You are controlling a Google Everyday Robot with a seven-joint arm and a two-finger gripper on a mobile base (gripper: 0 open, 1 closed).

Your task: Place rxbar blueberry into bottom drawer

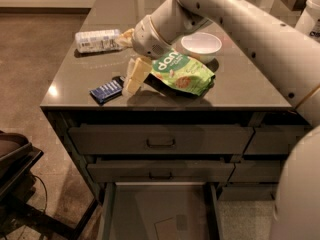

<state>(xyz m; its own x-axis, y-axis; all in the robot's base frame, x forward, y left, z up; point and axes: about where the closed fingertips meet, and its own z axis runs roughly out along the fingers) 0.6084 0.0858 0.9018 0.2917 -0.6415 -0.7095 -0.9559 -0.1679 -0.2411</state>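
Note:
The rxbar blueberry (pixel 106 90) is a small dark-blue wrapper lying flat near the front left edge of the counter. My gripper (pixel 132 85) reaches down from the arm (pixel 165 24) and stands just to the right of the bar, its tip above the counter top next to the bar's right end. The bar is not lifted. The bottom drawer (pixel 159 211) is pulled open below the counter, and its pale grey floor shows.
A green snack pouch (pixel 184 73) lies right of the gripper, with a white bowl (pixel 201 44) behind it. A clear plastic bottle (pixel 97 40) lies at the back left. Two shut drawers with bar handles (pixel 161 143) are above the open one. A dark chair base (pixel 17 174) stands at the left.

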